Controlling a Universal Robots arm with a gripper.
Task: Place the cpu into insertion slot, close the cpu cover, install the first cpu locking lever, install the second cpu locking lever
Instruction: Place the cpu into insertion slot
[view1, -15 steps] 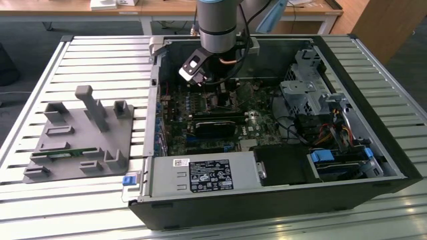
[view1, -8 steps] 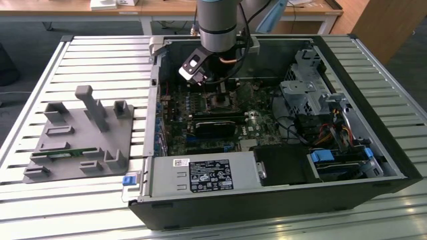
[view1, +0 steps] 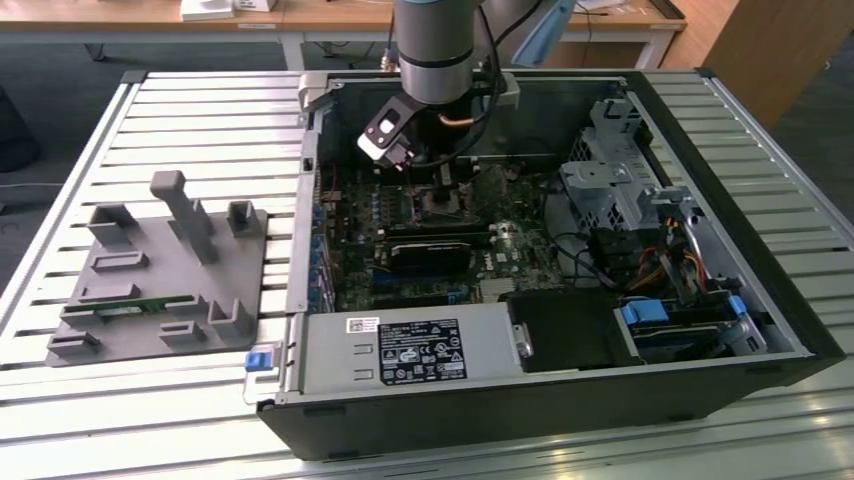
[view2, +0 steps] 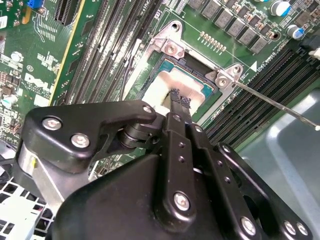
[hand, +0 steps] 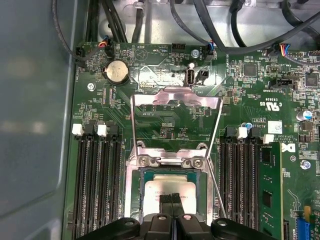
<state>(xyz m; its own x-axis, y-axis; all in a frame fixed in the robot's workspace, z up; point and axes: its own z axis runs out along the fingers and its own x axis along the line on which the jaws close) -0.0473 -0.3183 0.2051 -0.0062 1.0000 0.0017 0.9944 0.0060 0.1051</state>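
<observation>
cpu (hand: 165, 194) inside insertion slot (hand: 131, 200)

The black pincer (view2: 179, 98) has its two tips shut together; they touch the shiny cpu (view2: 169, 82); it lies in the insertion slot (view2: 168, 46).

Partly hidden behind pincer (hand: 173, 197) in both wrist views: cpu (hand: 155, 187), near edge fully covered.
</observation>
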